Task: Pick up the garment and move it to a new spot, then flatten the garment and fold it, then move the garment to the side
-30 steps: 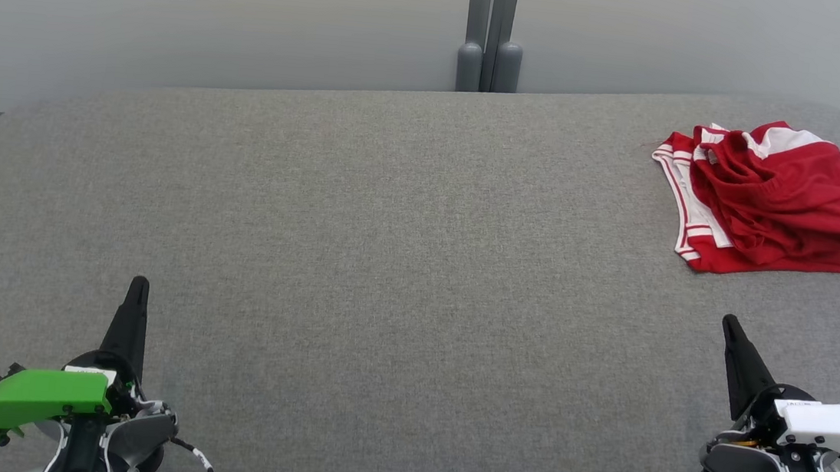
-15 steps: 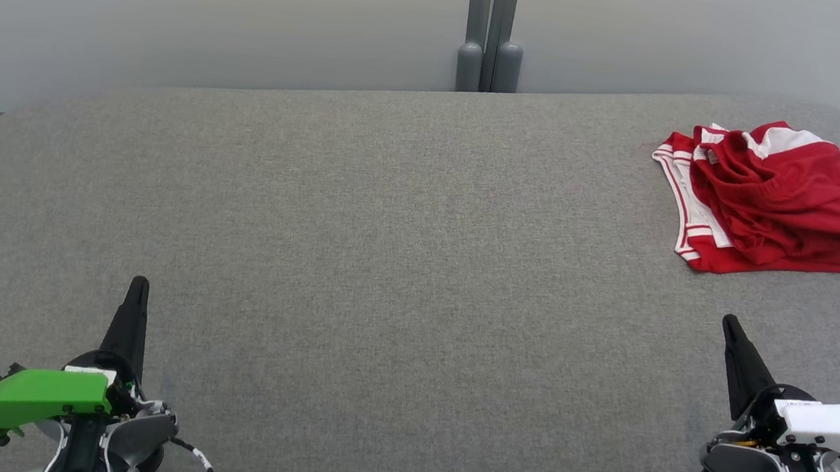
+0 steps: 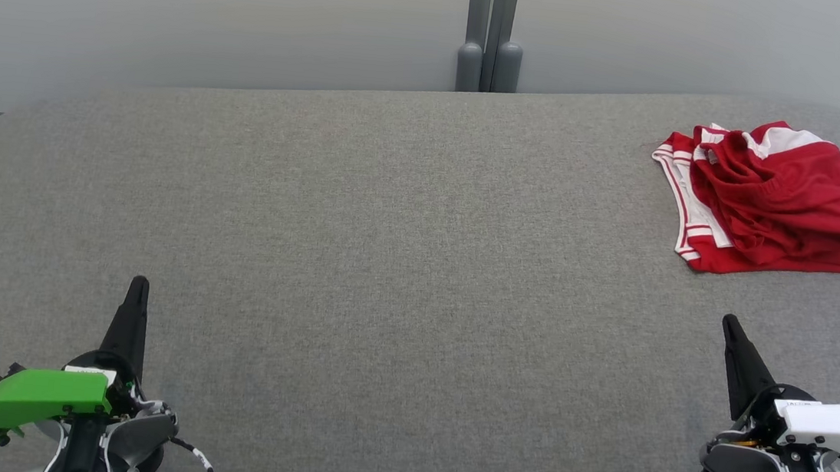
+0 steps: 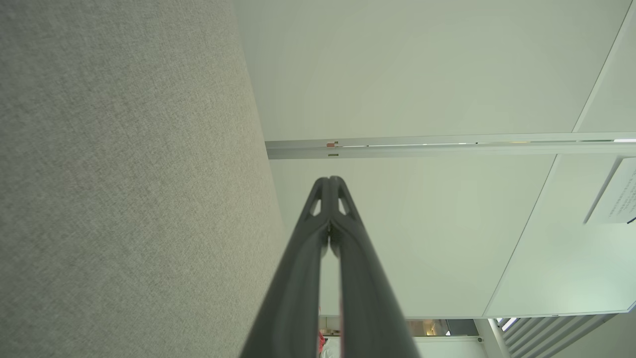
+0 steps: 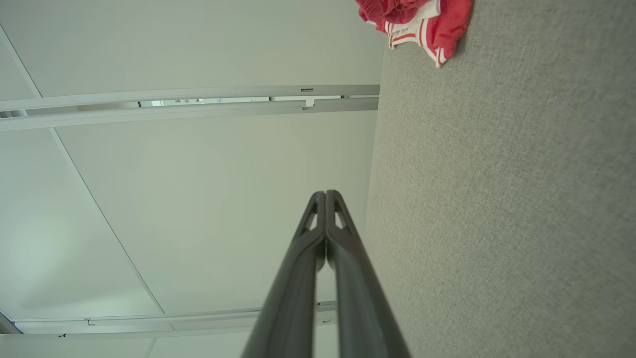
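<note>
Our left gripper (image 3: 140, 282) is at the lower left of the head view, above the grey padded surface (image 3: 392, 210). Its two dark fingers are pressed together into one thin point and they hold nothing. In the left wrist view the fingers (image 4: 303, 268) meet at the tips, with only a narrow slit lower down. The grey fabric runs along their left side and a pale wall (image 4: 422, 74) is ahead of them.

Our right gripper (image 3: 729, 321) is at the lower right, also with its fingers together and empty. A green cover (image 3: 35, 395) sits on the left wrist and a white cover (image 3: 833, 430) on the right wrist.

The garment (image 3: 778, 201) is red, with white stripes on the edges and a white patch at its far end. It lies in a loose, wrinkled pile on the surface, ahead of the right gripper and apart from it, with bare fabric between them. From the left gripper it is well apart, far to the right and forward. In the right wrist view we see a part of the garment beyond the fingertips, to their right at the top edge, resting on the grey fabric.

Beyond both grippers, behind the far edge of the surface, a grey post (image 3: 491, 35) stands against the wall, about between the two grippers.
</note>
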Controlling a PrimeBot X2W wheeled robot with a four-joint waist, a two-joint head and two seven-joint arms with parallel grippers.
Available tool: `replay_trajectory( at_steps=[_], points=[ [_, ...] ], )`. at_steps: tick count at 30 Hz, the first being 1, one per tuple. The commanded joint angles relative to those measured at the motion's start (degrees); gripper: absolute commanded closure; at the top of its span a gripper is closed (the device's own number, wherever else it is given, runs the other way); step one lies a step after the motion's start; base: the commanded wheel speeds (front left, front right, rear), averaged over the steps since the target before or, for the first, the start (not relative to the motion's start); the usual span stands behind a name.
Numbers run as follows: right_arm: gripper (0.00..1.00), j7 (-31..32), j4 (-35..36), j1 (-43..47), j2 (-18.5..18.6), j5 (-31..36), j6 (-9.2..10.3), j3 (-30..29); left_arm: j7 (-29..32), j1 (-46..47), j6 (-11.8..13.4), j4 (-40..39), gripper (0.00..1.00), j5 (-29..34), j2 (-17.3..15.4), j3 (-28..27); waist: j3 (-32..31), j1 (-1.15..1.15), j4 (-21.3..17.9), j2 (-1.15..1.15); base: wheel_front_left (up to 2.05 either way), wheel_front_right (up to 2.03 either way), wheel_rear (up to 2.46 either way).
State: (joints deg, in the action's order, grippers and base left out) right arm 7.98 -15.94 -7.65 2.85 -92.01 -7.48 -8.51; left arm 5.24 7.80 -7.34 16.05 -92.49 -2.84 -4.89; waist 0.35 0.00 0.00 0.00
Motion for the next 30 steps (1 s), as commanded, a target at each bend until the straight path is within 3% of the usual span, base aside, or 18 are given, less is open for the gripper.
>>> replay_trajectory(
  at_steps=[1,30],
  points=[
    [1.0,0.13,0.24,-0.5,0.1,0.16,-0.02,-0.13,0.04,0.87,-0.33,0.0,1.0,0.05,-0.05,-0.08,0.0,0.0,0.0,0.0,0.0,0.0,0.0],
    [1.0,0.14,0.24,-0.51,0.1,0.17,-0.02,-0.13,0.03,0.88,-0.33,0.0,1.0,0.05,-0.05,-0.07,0.0,0.0,0.0,0.0,0.0,0.0,0.0]
  ],
)
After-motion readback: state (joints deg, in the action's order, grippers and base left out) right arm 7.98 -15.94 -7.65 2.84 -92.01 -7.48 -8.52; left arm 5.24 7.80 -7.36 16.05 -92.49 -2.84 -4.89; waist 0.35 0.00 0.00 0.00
